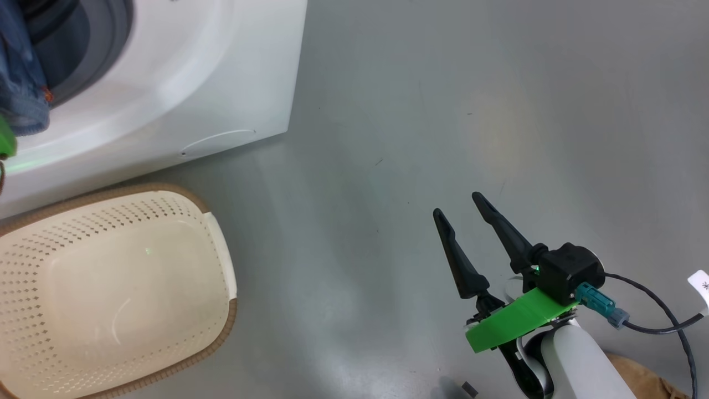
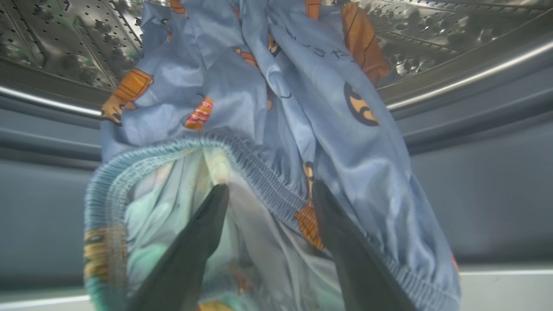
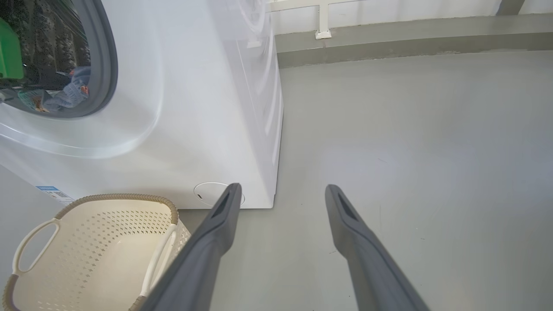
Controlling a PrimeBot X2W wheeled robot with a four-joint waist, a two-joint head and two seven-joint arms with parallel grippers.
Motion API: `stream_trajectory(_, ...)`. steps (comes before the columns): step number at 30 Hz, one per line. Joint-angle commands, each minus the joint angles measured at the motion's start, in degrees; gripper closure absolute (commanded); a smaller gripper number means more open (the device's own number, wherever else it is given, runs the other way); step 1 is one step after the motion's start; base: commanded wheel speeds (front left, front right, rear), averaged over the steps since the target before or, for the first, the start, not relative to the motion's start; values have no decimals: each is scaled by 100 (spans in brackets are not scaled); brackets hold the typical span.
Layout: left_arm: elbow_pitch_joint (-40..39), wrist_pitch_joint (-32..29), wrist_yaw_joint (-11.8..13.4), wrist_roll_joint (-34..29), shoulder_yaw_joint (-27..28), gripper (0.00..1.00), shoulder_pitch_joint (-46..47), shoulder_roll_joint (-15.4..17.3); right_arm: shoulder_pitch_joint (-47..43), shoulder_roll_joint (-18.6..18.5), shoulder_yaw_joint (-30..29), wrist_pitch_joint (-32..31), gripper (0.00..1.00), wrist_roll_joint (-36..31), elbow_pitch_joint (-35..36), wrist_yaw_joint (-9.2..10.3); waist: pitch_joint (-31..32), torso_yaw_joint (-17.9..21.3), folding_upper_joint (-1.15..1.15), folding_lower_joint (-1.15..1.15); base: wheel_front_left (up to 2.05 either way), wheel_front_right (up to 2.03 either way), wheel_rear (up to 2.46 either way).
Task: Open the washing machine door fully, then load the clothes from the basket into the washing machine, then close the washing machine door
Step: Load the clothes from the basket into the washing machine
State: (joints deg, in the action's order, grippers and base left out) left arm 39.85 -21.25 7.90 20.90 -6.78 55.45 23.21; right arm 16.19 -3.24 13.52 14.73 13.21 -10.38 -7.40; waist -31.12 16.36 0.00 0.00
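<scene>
The light blue clothes (image 2: 268,86) with orange-brown figures hang over the grey gasket into the steel drum (image 2: 432,34) of the washing machine (image 1: 194,83). My left gripper (image 2: 268,188) is open at the drum mouth, its fingers spread with the elastic hem just beyond them. The head view catches the clothes (image 1: 22,83) at the drum opening. The cream basket (image 1: 111,288) stands empty on the floor before the machine. My right gripper (image 1: 457,205) hovers open over bare floor, right of the basket. The washing machine door is out of view.
The right wrist view takes in the washing machine (image 3: 194,108) front and side, the basket (image 3: 99,250) below it, a blue label (image 3: 47,190) at the base, and a wall (image 3: 389,13) behind the grey floor (image 3: 410,151). A brown object (image 1: 648,382) lies by my right forearm.
</scene>
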Motion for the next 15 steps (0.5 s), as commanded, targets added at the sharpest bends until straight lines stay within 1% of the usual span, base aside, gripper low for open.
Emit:
stream_trajectory(1, 5, -20, 59, -99, 100, 0, 207, 354, -227, 35, 107, 27, 0, 50, 132, -9, 11, 4, 0, 0, 0, 0, 0)
stream_trajectory(8, 514, -113, 77, -183, -30, 0, 364, 394, -261, 36, 97, 27, 0, 38, 123, -9, 58, 7, 0, 0, 0, 0, 0)
stream_trajectory(15, 908, -242, -101, -28, -98, 0, 590, 231, -294, 36, 115, 27, 0, 8, 119, -9, 112, 18, 0, 0, 0, 0, 0)
